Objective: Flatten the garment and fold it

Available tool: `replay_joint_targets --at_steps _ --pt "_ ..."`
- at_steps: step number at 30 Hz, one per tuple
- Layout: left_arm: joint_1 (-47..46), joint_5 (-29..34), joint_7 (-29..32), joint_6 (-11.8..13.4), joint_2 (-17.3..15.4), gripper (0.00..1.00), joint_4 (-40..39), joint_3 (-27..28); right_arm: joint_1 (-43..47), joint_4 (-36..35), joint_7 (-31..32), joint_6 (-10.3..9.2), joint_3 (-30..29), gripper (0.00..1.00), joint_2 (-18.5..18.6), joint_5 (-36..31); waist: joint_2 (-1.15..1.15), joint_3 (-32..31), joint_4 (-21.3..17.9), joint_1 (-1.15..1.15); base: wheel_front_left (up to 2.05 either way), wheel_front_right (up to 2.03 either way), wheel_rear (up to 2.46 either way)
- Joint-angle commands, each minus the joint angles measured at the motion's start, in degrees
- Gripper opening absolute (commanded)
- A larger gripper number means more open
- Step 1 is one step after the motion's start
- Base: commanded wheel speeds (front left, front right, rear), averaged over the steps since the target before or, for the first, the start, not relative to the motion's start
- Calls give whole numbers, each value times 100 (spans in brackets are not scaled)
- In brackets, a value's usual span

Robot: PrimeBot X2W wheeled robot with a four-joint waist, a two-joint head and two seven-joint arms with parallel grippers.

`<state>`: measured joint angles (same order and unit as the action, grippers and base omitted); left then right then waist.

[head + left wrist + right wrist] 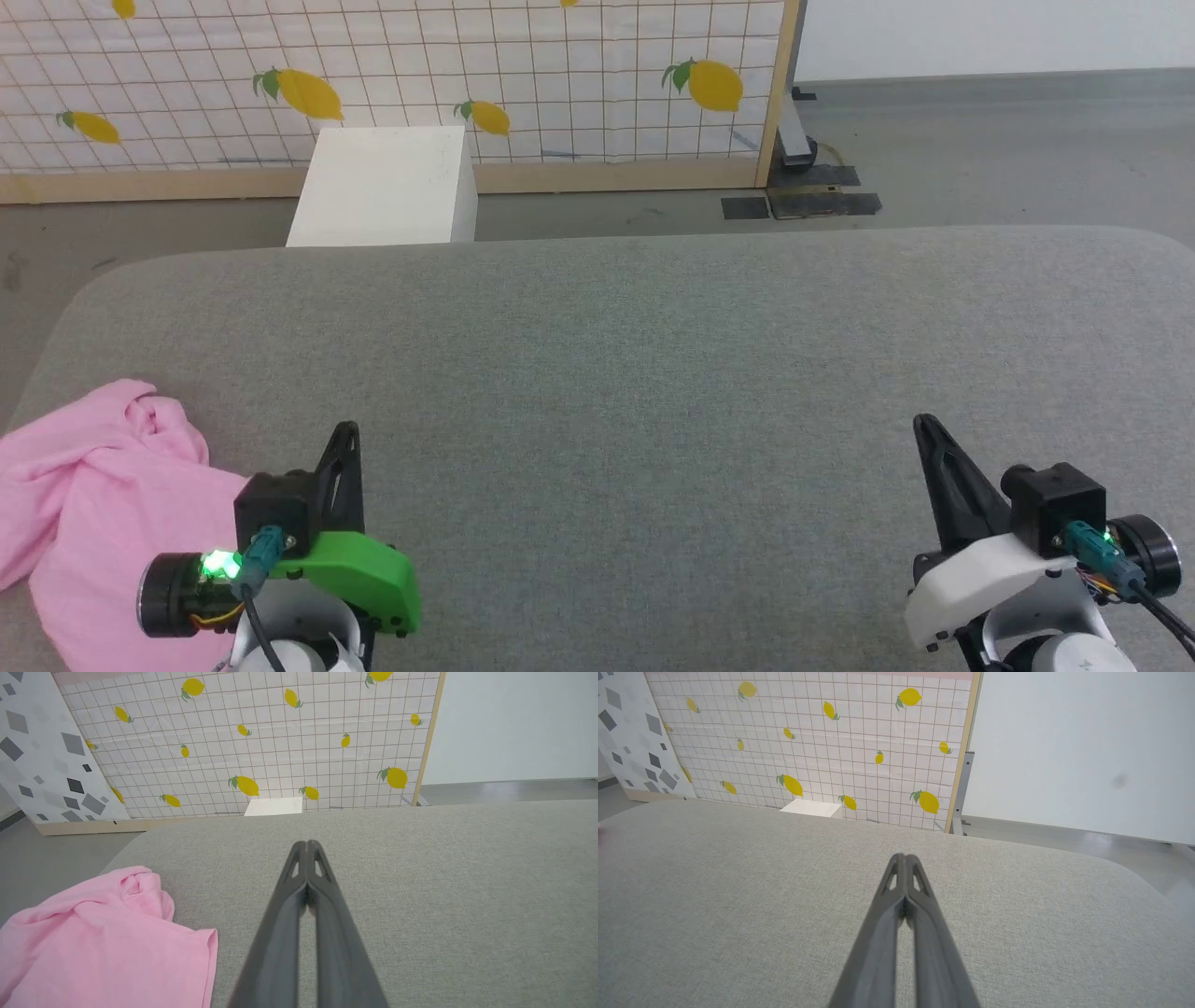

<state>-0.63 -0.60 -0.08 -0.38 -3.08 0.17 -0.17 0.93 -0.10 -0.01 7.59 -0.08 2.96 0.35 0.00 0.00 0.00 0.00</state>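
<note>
The garment (89, 509) is a crumpled heap of light pink fabric at the near left corner of the grey padded table (635, 373); it also lies at the lower left of the left wrist view (103, 947). My left gripper (347, 431) hovers just right of the heap, shut with nothing in it, fingertips (307, 845) pressed together over bare table. My right gripper (924, 425) sits far to the right, also shut and empty, its tips (903, 858) meeting above the grey cloth.
A white box (383, 187) stands on the floor beyond the table's far edge. Behind it runs a lemon-patterned grid screen (392, 84) with a wooden frame. Grey floor (1008, 149) and a metal stand foot lie at the back right.
</note>
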Motion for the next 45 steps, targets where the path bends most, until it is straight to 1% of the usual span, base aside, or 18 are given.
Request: replay_joint_targets --at_steps 1,11,12,13,14,15,16,23,30,38,45 --pt "63 60 8 38 21 0 -17 17 -93 10 1 -10 8 0 -8 -35 0 0 0 0 0 0 0" --pt "63 60 8 38 21 0 -17 17 -93 10 1 -10 8 0 -8 -35 0 0 0 0 0 0 0" --pt "-1 -1 0 0 -1 100 0 -1 0 0 0 0 0 100 1 3 0 0 0 0 0 0 0" --pt "-1 -6 -1 0 -1 0 0 -5 1 1 -2 0 -1 0 1 7 0 0 0 0 0 0 0" --pt "-1 -7 0 -1 -1 100 0 -11 1 0 -1 0 -3 100 1 4 0 0 0 0 0 0 0" --pt "-2 -10 -2 0 -1 0 1 -16 1 1 -3 0 -4 0 1 7 0 0 0 0 0 0 0" --pt "-5 -16 -9 4 -1 100 4 -22 -2 5 -10 0 -6 100 1 16 0 0 0 0 0 0 0" --pt "-49 -72 -87 50 -1 100 57 -90 -22 37 -70 -1 -20 100 1 57 0 2 32 0 0 0 0" --pt "-72 -139 -173 107 -19 100 111 -124 -16 55 -137 -1 -33 100 0 116 0 6 153 0 0 0 0" --pt "-50 -223 -269 189 -43 100 128 -129 -29 89 -212 -2 -15 100 -1 169 0 8 395 0 0 0 0" --pt "-26 -284 -353 264 -64 100 134 -142 -39 127 -253 -2 8 100 -1 218 0 6 685 0 0 0 0"
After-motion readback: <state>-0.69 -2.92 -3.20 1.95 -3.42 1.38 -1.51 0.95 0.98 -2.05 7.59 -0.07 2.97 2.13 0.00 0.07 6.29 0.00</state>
